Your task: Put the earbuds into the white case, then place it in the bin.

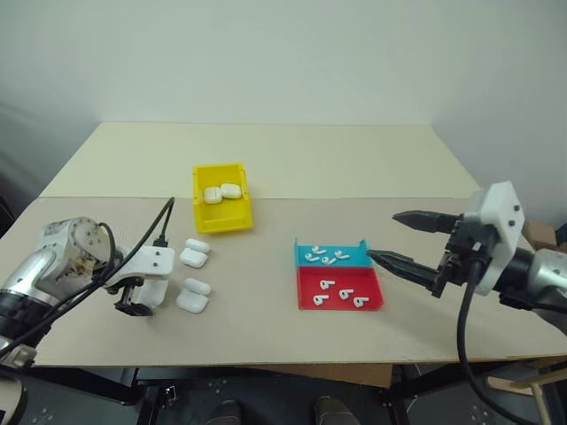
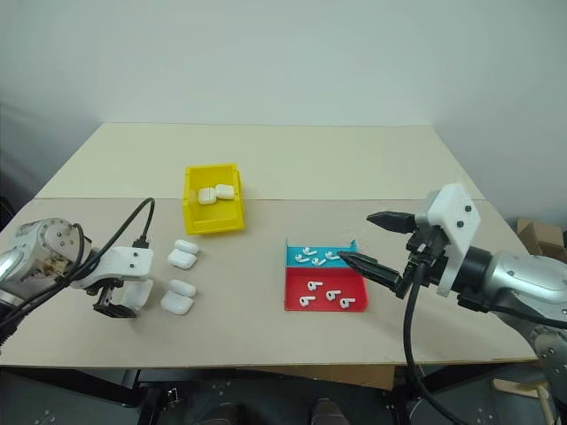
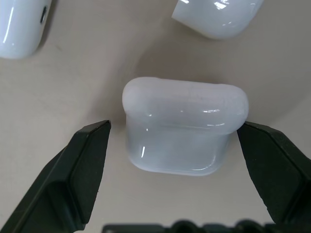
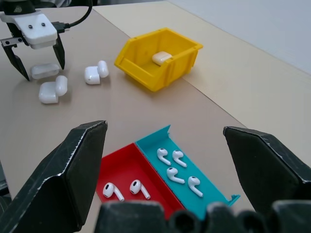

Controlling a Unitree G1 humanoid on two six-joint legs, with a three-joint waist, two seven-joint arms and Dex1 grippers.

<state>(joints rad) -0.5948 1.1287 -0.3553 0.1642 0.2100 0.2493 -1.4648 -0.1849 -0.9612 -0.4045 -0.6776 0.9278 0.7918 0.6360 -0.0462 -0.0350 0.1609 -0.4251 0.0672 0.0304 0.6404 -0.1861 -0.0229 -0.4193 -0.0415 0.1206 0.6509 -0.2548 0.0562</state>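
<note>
Head stereo downward; wrist close-ups

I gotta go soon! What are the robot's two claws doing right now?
Left gripper: open, straddling a closed white case on the table, not gripping it.
Right gripper: open, holding nothing, above the red tray and teal tray.

You see glossy white plastic earbuds (image 4: 171, 165) on smooth teal and red plastic trays (image 4: 146, 170), over a matt beige tabletop (image 1: 292, 159).
</note>
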